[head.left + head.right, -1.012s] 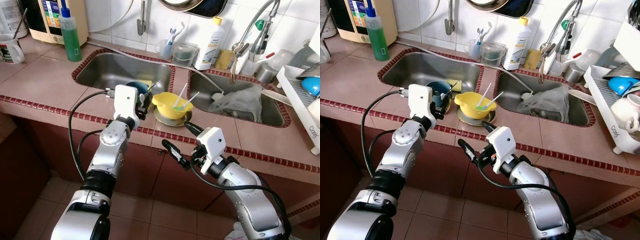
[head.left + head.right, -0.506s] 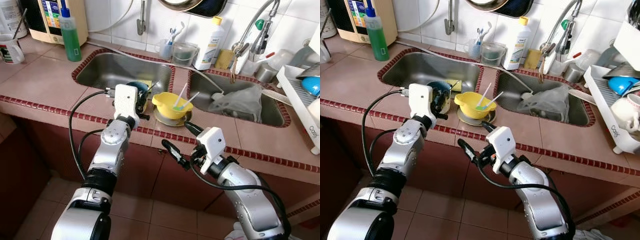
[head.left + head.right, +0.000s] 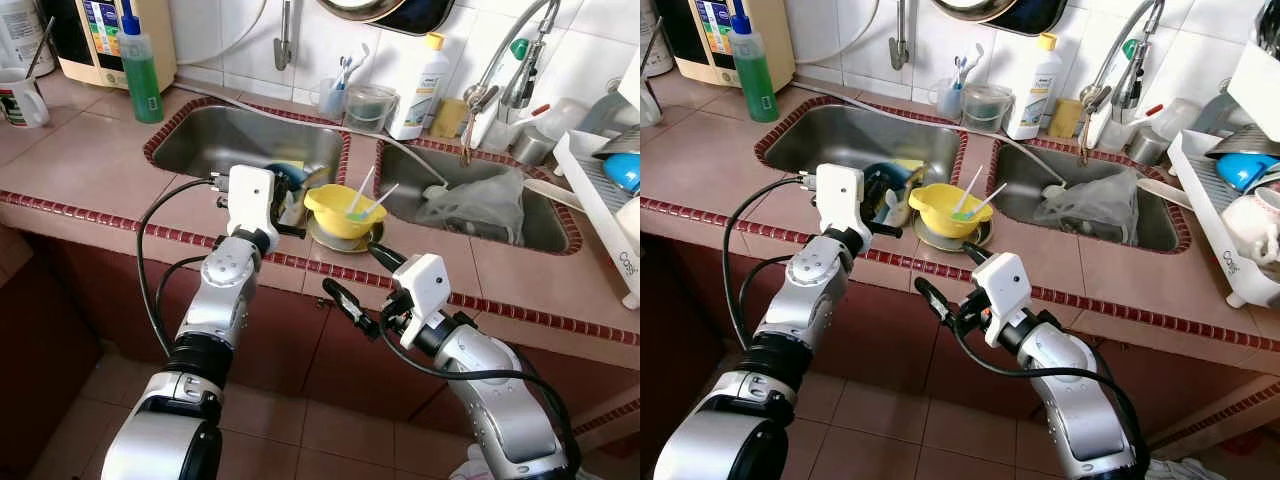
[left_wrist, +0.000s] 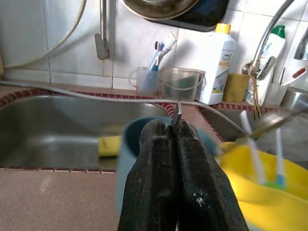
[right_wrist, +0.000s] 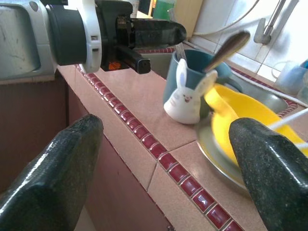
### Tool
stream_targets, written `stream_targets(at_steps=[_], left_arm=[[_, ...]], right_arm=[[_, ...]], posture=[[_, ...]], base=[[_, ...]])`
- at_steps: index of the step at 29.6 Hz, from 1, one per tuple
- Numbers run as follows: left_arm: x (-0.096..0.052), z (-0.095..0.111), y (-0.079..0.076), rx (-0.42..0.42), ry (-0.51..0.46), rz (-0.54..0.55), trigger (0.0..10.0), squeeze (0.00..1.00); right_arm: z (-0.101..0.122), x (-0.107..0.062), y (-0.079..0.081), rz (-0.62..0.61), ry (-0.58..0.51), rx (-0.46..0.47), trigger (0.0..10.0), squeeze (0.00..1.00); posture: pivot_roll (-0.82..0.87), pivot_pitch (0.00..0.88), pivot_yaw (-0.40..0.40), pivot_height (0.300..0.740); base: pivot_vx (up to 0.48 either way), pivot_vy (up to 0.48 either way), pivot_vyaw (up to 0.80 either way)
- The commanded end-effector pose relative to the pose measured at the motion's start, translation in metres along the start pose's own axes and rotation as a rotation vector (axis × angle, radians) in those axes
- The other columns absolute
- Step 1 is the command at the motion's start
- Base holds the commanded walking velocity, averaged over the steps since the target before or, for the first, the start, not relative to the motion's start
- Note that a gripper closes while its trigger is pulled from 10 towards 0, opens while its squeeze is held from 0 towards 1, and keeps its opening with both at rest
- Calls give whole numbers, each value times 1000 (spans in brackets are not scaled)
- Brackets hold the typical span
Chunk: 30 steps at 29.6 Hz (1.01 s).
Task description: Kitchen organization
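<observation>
On the tiled counter edge between the two steel sinks (image 3: pixel 240 140), the left gripper (image 4: pixel 175 139) pinches a thin metal utensil standing in a blue ceramic mug (image 5: pixel 192 79) with a white rabbit figure and a spoon inside, its fingers pressed together on the utensil's handle. The mug touches the yellow plastic bowl (image 3: pixel 345 208) on a metal plate. The right gripper (image 3: pixel 358 285) hangs spread wide, by the counter's front edge. A pull on the utensil may make the mug tilt, knocking the bowl or dropping the spoon.

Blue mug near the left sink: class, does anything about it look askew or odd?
No. The blue mug, with a rabbit figure on its side, stands upright beside the yellow bowl; the left tool pinches a utensil in it, and a spoon sticks out.
</observation>
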<state>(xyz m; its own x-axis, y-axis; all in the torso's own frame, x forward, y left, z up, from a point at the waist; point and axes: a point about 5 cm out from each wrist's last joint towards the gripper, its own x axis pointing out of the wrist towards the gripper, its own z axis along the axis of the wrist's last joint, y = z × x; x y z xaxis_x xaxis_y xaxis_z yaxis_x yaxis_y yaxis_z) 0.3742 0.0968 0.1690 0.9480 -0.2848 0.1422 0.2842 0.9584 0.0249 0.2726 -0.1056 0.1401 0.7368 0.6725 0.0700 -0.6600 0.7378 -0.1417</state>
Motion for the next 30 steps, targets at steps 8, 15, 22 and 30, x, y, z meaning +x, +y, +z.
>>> stream_targets(at_steps=[8, 15, 22, 30], left_arm=[[5, 6, -5, 4, -11, -16, 2196, 0], [7, 6, -5, 21, 7, -17, 10000, 0], [10, 11, -4, 17, 8, -8, 10000, 0], [16, 37, -1, 55, -58, -34, 10000, 0]], right_arm=[[6, -1, -6, -22, -18, -21, 10000, 0], [6, 0, -7, -20, -21, -22, 10000, 0], [6, 1, -5, -20, -22, -19, 10000, 0], [5, 1, -5, -18, -21, -15, 10000, 0]], posture=[[65, 0, -100, 740], [67, 0, -100, 740], [68, 0, -96, 740], [70, 0, -97, 740]], base=[[0, 0, 0], [0, 0, 0], [0, 0, 0], [0, 0, 0]])
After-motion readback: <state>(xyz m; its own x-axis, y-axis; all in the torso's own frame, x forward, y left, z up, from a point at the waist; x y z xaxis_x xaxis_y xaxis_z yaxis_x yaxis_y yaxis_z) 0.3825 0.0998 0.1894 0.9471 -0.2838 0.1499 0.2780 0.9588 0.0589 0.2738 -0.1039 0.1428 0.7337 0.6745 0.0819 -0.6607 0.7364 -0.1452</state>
